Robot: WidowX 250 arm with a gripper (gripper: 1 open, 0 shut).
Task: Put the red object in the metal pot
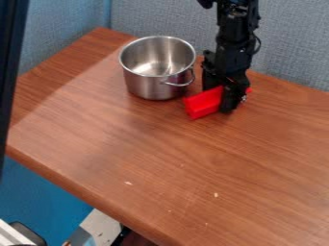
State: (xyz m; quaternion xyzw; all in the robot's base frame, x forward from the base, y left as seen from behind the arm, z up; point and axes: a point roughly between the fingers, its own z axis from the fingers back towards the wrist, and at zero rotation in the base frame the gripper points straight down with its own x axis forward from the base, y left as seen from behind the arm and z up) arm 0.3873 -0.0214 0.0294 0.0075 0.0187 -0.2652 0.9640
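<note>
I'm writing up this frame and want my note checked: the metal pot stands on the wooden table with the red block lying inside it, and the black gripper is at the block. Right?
Not quite: in the camera view the red block lies on the wooden table beside the metal pot, not inside it. The rest stands.

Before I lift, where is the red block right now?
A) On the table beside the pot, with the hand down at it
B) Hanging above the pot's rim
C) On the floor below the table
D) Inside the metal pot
A: the red block lies on the tabletop next to the metal pot, and the hand is down at it.
</note>
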